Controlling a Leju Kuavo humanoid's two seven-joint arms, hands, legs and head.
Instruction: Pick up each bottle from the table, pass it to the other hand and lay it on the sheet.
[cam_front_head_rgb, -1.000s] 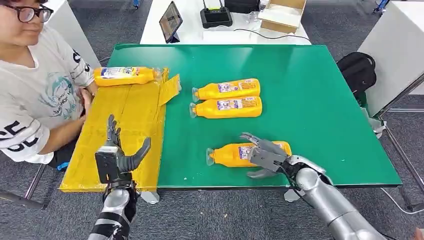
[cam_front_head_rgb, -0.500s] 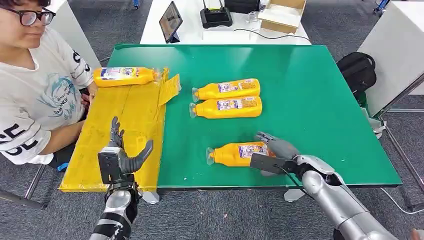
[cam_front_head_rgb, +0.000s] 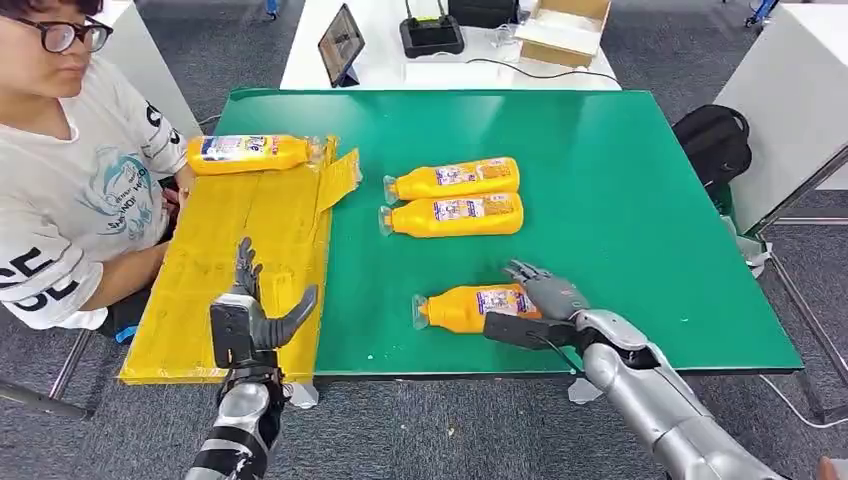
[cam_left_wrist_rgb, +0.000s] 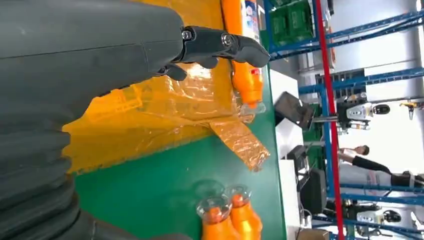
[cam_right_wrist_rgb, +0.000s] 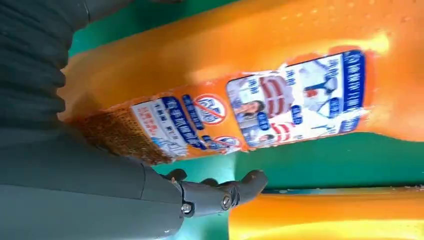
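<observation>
Now, by view:

Head, right hand: draped over the butt end of the near bottle, fingers over the top, thumb along the near side; not yet seen lifted, bottle flat on the counter.
Head, grip advice: close fully round the body before raising; lift level, cap end pointing toward the left hand.
Head, left hand: released, fingers spread and upright, holding nothing, above the near edge of the sheet.
Head, remaining: pair of bottles side by side mid-counter; one bottle lying at the sheet's far end.
Left wrist, left hand: fingers apart over the sheet; ready to receive, best kept wide until the bottle arrives.
Right wrist, near bottle: label facing the camera, fingertip nearly straight beside the far side; grasp not yet closed, likely to slip if raised early.
Risk: knocking the pair when swinging across; better kept low and near.
</observation>
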